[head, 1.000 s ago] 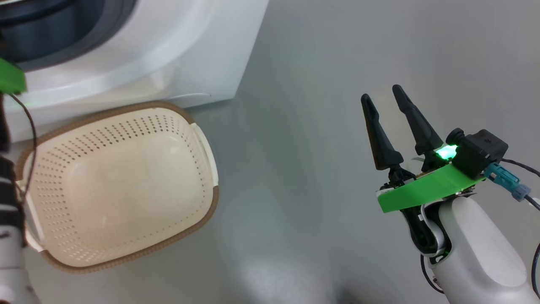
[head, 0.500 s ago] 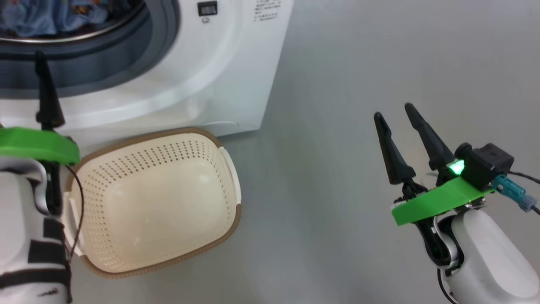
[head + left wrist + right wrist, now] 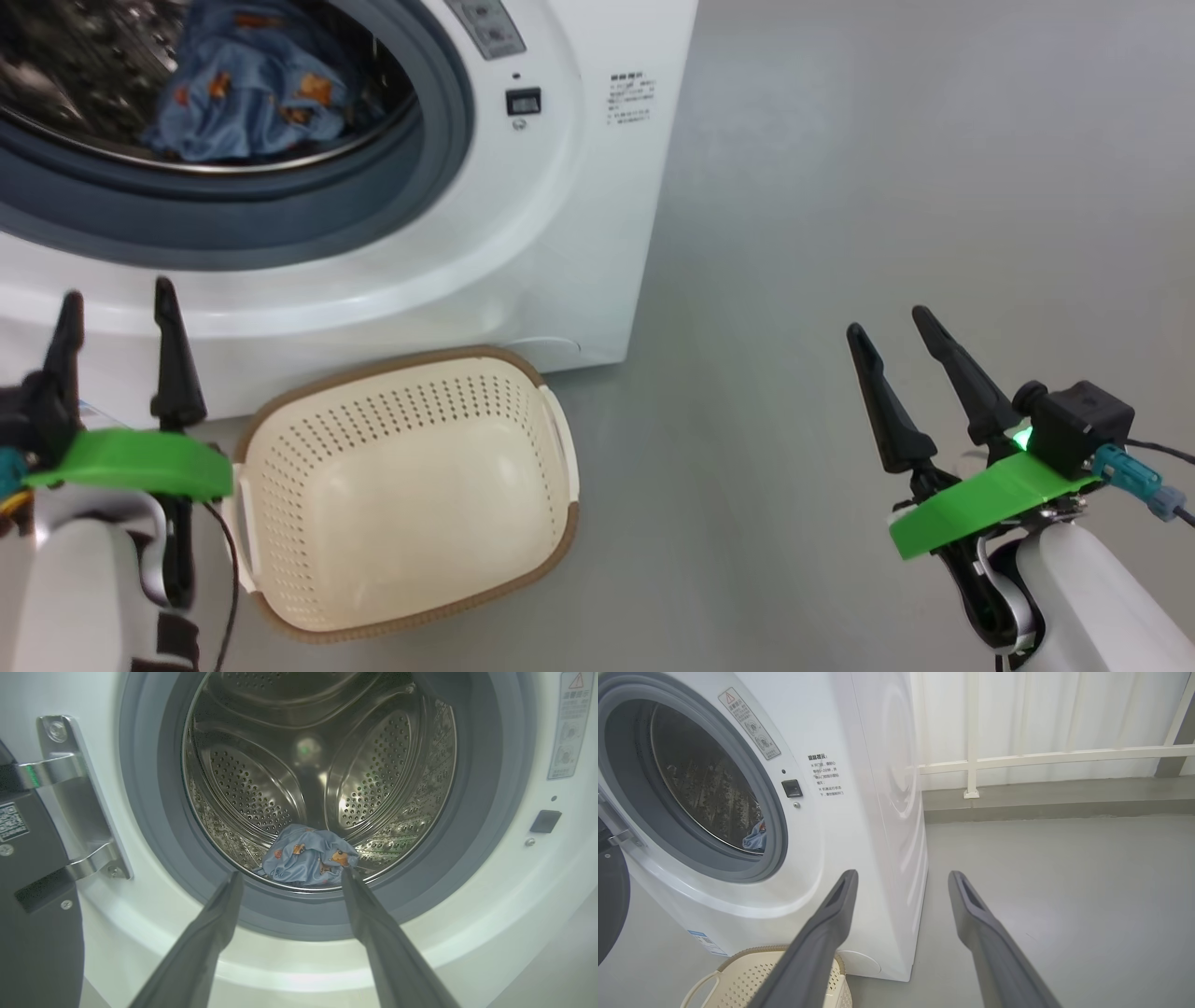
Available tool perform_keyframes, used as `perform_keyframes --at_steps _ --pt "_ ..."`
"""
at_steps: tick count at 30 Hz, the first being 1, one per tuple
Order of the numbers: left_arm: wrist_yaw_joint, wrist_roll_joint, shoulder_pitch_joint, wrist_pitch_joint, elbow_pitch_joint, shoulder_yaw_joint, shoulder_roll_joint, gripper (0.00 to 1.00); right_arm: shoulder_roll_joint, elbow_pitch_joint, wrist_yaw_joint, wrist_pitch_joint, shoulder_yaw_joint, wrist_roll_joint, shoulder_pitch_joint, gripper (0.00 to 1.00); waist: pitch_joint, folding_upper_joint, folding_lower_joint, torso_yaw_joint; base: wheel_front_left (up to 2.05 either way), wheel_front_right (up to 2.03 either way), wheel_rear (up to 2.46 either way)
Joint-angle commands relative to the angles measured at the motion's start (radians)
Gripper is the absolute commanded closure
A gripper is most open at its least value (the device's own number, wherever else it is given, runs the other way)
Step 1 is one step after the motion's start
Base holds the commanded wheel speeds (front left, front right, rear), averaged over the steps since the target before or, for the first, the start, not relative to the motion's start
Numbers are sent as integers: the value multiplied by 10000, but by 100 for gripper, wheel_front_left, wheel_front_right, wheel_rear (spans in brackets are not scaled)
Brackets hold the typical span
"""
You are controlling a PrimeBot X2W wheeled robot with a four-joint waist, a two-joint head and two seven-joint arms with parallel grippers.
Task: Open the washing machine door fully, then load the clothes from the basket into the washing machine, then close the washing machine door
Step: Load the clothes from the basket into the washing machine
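- The left tool (image 3: 118, 291) sits at 8 o'clock in the head view, its two dark fingers spread wide with nothing between them.
- In the left wrist view the left tool (image 3: 290, 874) points into the round opening, fingertips apart from the machine's front.
- The right tool (image 3: 887, 320) sits at 4 o'clock in the head view, fingers just as wide apart and holding nothing, above bare grey floor (image 3: 840, 187).
- The basket (image 3: 392, 362) stands on the floor just beside the left tool at its 3 o'clock, its pale perforated inside showing to the bottom, its far rim close to the front of the washing machine (image 3: 579, 215).
- The clothes (image 3: 247, 93), a crumpled light blue bundle with small orange-brown figures, lie low in the steel drum (image 3: 261, 788), behind the grey rubber seal (image 3: 308, 224).
- The washing machine door (image 3: 37, 933) stands swung open at 9 o'clock in the left wrist view, hanging on a metal hinge (image 3: 70, 798).
- In the right wrist view a white railing (image 3: 1041, 758) runs at 1 o'clock beyond the machine.
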Motion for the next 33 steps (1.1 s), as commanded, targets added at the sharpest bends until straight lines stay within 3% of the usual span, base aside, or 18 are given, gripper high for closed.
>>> perform_keyframes --at_steps 1,16,33 --pt "-15 129 223 -53 -374 278 236 0 -175 -185 46 -78 62 0 213 0 -487 0 2 279 0 0 0" --pt "-53 339 2461 -53 -1389 521 -231 0 -488 -159 46 -78 -228 67 1430 0 -1825 0 2 695 0 0 0" --pt "-70 223 4042 -53 -2416 635 -366 0 -594 -225 46 -78 -480 81 2078 0 -2325 0 2 922 0 0 0"
